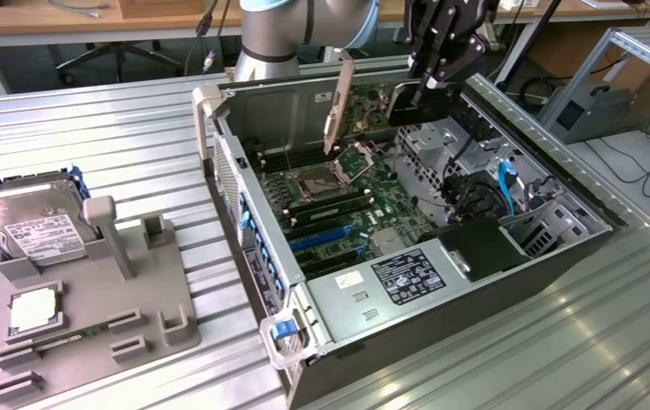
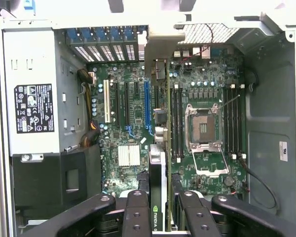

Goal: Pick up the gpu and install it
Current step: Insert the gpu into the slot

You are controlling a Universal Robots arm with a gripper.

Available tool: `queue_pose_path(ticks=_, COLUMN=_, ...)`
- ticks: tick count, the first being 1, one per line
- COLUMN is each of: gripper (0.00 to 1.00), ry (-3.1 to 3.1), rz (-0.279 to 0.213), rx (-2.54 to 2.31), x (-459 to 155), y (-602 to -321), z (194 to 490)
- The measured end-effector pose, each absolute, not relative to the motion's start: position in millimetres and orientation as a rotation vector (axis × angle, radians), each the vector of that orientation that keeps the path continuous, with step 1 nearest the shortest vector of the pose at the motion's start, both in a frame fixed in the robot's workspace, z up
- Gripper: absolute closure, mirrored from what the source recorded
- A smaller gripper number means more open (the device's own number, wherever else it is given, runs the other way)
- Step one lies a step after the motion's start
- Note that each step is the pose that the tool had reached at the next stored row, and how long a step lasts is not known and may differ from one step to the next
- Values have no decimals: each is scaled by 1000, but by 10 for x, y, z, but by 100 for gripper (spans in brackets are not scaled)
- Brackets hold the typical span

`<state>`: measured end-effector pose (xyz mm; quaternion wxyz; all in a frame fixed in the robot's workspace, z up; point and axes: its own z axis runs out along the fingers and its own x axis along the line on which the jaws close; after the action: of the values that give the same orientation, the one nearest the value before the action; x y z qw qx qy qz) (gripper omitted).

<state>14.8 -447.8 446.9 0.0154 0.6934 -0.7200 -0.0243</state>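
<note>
Gripper (image 2: 162, 213) clamped gpu (image 2: 158, 163) edge-on above motherboard (image 2: 212, 170); good seating required card vertical, edge over blue slot (image 2: 147, 106), bracket at rear.

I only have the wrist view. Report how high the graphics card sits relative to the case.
Observer: The graphics card hangs gripped in the jaws, its metal bracket reaching above the rim of the open computer case. It looks not yet seated in a slot.
Operator: Tell me what sits outside the case.
Observer: A grey tray lies on the table at the exterior view's left of the case.
Operator: Name one thing it holds.
Observer: A hard drive with a white label lies at the tray's end farther from the camera.
</note>
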Motion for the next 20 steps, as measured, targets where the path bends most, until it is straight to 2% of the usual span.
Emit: queue_pose_path(ticks=20, gripper=73, ry=-2242, rz=-86, rx=2164, x=131, y=-4478, z=4321)
